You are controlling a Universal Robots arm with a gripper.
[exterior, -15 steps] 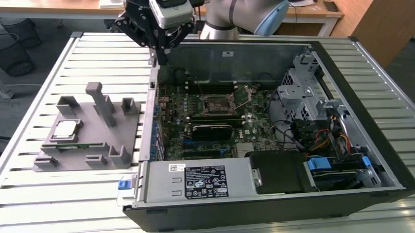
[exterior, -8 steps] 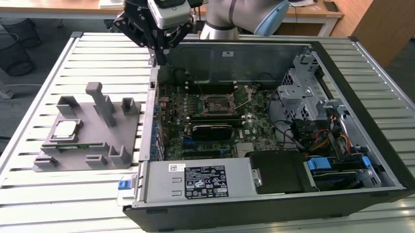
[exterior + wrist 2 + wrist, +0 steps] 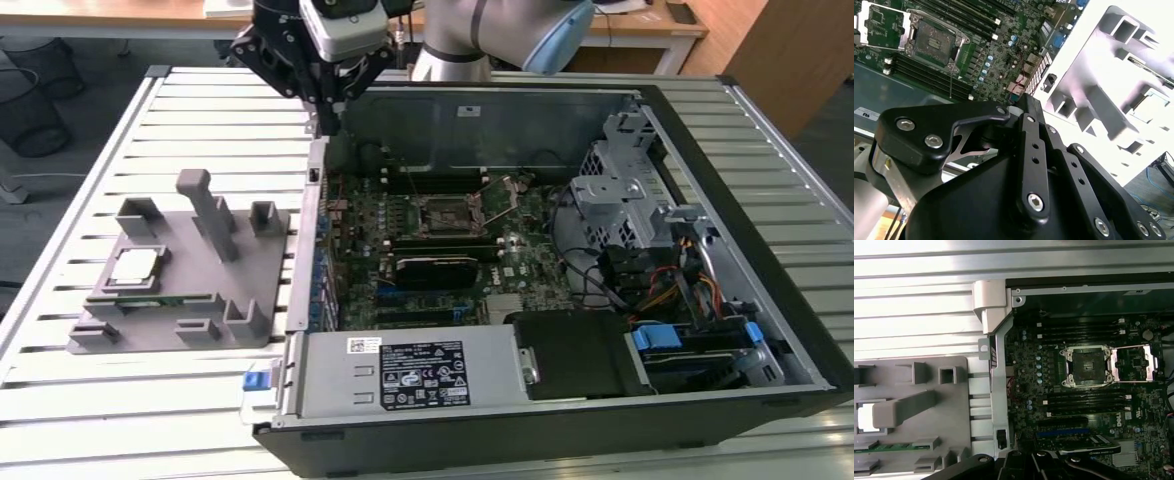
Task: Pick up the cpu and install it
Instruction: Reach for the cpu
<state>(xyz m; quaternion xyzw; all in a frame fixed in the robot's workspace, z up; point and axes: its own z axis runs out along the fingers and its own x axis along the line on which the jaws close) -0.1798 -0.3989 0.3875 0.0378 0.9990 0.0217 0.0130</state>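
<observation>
The cpu [image 3: 134, 265], a small silvery square chip, lies flat in a pocket of the grey fixture block [image 3: 200, 300] on the exterior view's left. In the first wrist view the cpu [image 3: 864, 416] is partly covered by a grey post of the fixture block [image 3: 904, 405]. The motherboard socket [image 3: 447, 212] stands open inside the computer case, with its load plate [image 3: 1134, 362] flipped aside from the socket [image 3: 1088, 367]. My gripper [image 3: 326, 118] hangs high over the case's far left corner, well away from the cpu and to the left of the socket [image 3: 934, 42].
The open black computer case [image 3: 747, 300] holds a power supply [image 3: 414, 370], a drive cage [image 3: 621, 190] and cables. Memory slots [image 3: 1084, 402] flank the socket. Case and fixture rest on a slatted metal table [image 3: 107, 400]. A case wall [image 3: 996, 365] separates fixture and motherboard.
</observation>
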